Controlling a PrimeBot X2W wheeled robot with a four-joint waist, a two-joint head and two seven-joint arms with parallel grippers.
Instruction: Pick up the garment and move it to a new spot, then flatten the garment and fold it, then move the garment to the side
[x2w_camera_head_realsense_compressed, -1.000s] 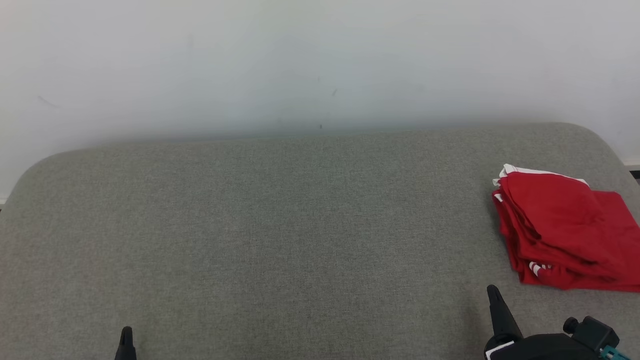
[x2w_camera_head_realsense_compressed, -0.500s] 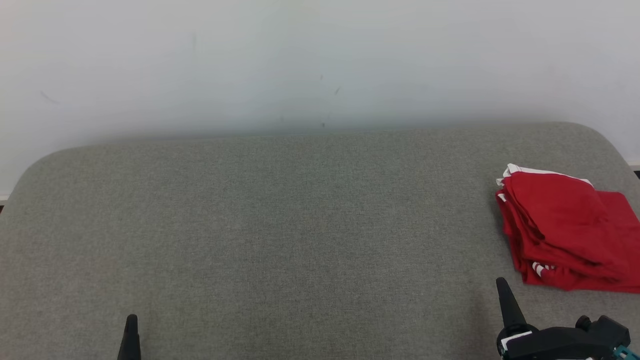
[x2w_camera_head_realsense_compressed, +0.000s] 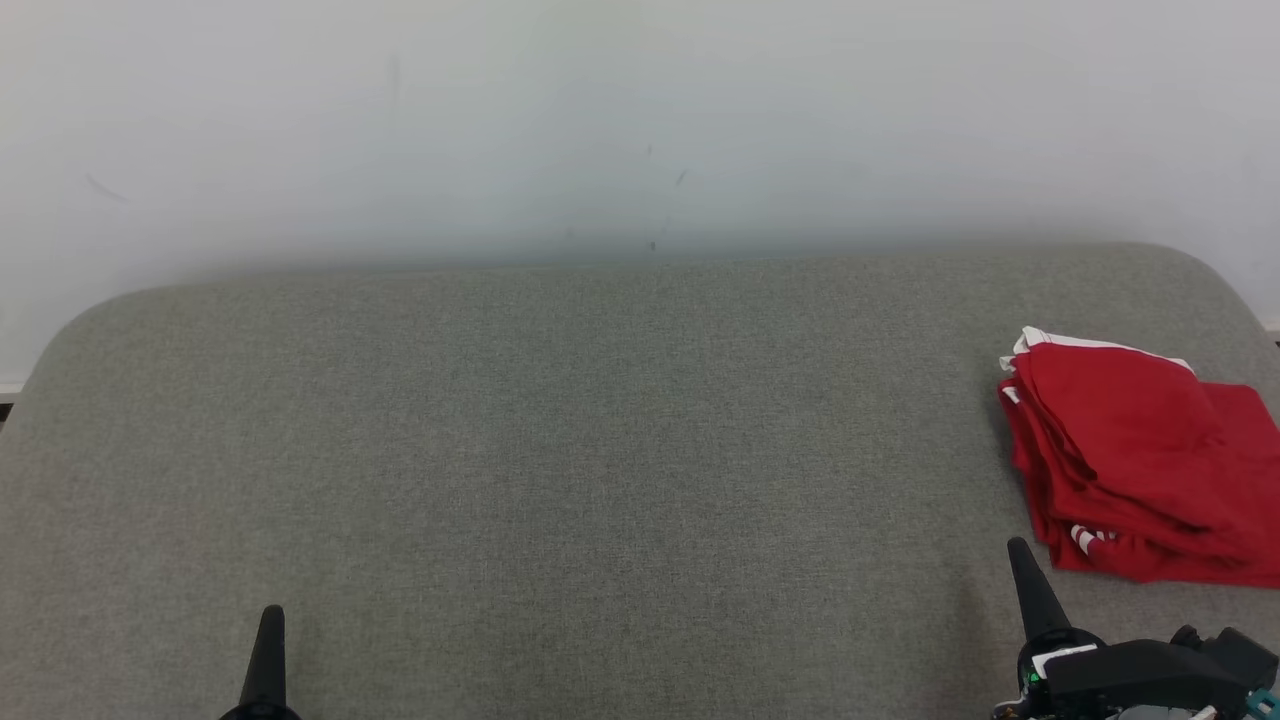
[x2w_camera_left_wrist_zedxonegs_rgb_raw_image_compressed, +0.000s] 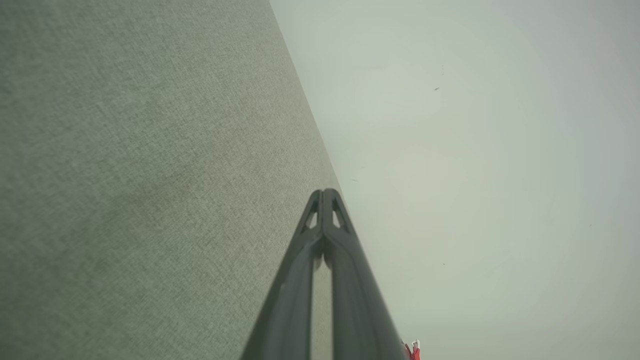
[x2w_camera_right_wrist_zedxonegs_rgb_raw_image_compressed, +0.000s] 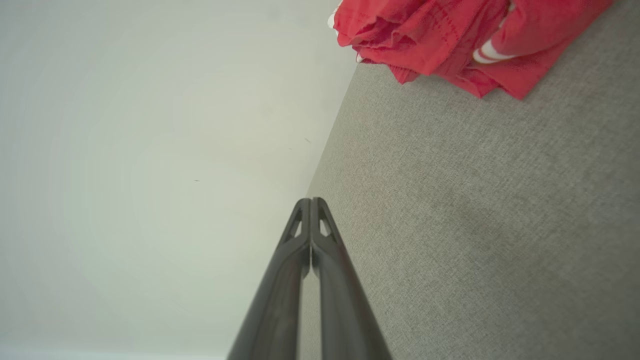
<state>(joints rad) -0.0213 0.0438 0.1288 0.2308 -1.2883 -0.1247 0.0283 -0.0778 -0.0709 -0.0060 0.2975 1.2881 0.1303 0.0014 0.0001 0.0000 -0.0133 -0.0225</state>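
Observation:
The garment (x2w_camera_head_realsense_compressed: 1140, 465) is red with white trim and lies folded in a stack at the right end of the grey cushioned surface (x2w_camera_head_realsense_compressed: 600, 450). Its near edge shows at the top of the right wrist view (x2w_camera_right_wrist_zedxonegs_rgb_raw_image_compressed: 450, 35), and a small red corner (x2w_camera_left_wrist_zedxonegs_rgb_raw_image_compressed: 412, 351) shows in the left wrist view. My right gripper (x2w_camera_head_realsense_compressed: 1018, 550) is shut and empty, just in front of and left of the stack, apart from it; in its own view its tips (x2w_camera_right_wrist_zedxonegs_rgb_raw_image_compressed: 311, 201) press together. My left gripper (x2w_camera_head_realsense_compressed: 272, 615) is shut and empty at the lower left, its tips (x2w_camera_left_wrist_zedxonegs_rgb_raw_image_compressed: 325, 192) closed.
A pale wall (x2w_camera_head_realsense_compressed: 640, 120) rises directly behind the grey surface. The surface has rounded far corners at left and right, and the garment lies close to its right edge.
Both gripper tips have crept a little higher in the head view, and the whole picture has shifted slightly. The garment lies as before.

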